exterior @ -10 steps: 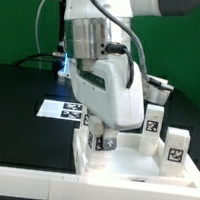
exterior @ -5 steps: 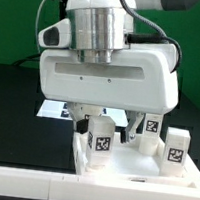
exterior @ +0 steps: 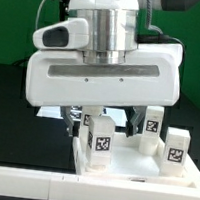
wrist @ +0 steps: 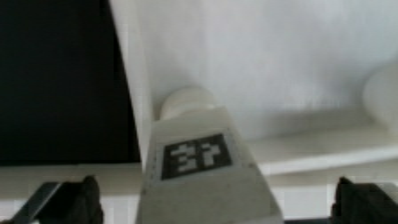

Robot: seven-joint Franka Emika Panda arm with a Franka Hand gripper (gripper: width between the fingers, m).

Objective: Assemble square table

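The white square table top (exterior: 130,168) lies at the front of the black table. A white leg with a tag (exterior: 100,142) stands upright on its near corner at the exterior view's left. Two more tagged legs (exterior: 154,120) (exterior: 175,147) stand toward the exterior view's right. A fourth leg shows behind the near leg. My gripper (exterior: 104,125) hangs broad-side over the near leg, open, with a finger on each side. In the wrist view the leg (wrist: 196,150) rises between the dark fingertips (wrist: 71,200), with a gap on both sides. The top (wrist: 294,70) lies beneath.
The marker board (exterior: 55,110) lies flat on the black table behind the top, partly hidden by my hand. A white ledge (exterior: 18,184) runs along the front edge. A green wall stands behind.
My hand has turned from side-on to broad-side and stayed over the near leg. In the last half second it has risen slightly. The legs stand as before.
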